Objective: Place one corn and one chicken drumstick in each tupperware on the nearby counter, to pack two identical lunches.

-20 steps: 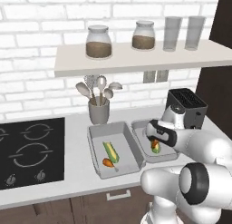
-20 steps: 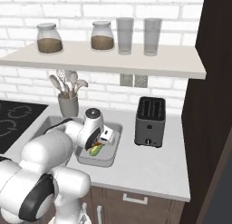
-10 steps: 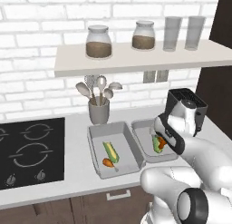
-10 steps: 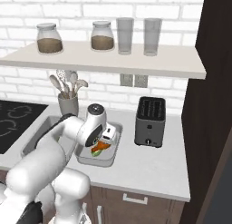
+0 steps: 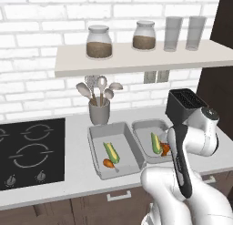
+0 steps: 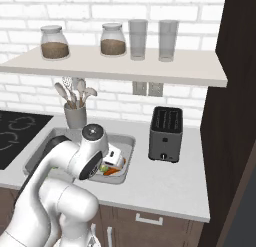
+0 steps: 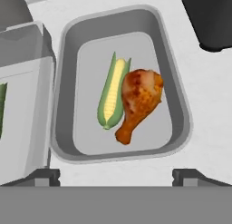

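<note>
The claw [image 7: 115, 175] is hanging with its jaws spread wide and holding nothing, its two dark tips showing at the bottom of the hand view above the near rim of the smaller tray [image 7: 179, 94]. Inside that tray a corn ear [image 7: 112, 92] is lying lengthwise with a drumstick [image 7: 138, 102] resting against its side, the two touching, the bone tip pointing toward the claw. From the left base view the same tray [image 5: 144, 127] is sitting on the counter [image 5: 73, 183] just beside the larger tray [image 5: 97, 133], their rims nearly meeting; the larger one is holding its own corn [image 5: 111, 152] and drumstick [image 5: 109, 163] near its front. A black toaster [image 5: 184, 104] is standing just right of the smaller tray, and a grey utensil pot [image 5: 99, 111] is standing behind the larger one, against the white brick wall. A black cooktop [image 5: 28, 151] is lying at the counter's left end. Overhead, a pale shelf [image 5: 136, 60] is carrying two jars and two glasses.
</note>
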Available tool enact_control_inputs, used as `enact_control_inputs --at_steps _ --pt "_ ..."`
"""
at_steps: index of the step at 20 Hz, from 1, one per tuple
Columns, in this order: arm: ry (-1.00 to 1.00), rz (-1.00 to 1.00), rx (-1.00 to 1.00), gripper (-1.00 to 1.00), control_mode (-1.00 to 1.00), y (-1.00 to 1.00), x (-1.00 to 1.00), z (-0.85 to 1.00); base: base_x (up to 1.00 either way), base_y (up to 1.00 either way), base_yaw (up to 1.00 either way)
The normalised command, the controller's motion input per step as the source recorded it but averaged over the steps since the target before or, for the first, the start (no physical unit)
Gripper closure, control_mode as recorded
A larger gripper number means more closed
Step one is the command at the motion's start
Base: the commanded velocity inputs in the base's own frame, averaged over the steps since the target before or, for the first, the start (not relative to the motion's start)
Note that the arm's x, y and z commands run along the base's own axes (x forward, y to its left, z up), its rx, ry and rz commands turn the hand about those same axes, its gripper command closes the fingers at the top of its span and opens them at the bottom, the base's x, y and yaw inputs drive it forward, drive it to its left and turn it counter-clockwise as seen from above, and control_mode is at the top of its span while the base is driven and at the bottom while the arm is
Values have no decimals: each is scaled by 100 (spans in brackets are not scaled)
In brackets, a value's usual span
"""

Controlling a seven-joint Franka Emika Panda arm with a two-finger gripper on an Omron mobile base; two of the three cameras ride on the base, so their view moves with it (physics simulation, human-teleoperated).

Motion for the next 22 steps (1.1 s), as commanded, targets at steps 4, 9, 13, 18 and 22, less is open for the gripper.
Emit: enact_control_inputs --at_steps 4,9,13,18,22 --pt "0 0 0 -100 -100 0 -91 44 0 0 0" --pt "-4 0 0 -100 -100 0 -68 72 0 0 0" --pt "-8 0 0 -100 -100 3 -54 98 0 0 0" --pt "-1 0 0 -100 -100 45 -51 93 0 0 0" --pt "0 0 -1 -100 -100 71 -42 86 0 0 0"
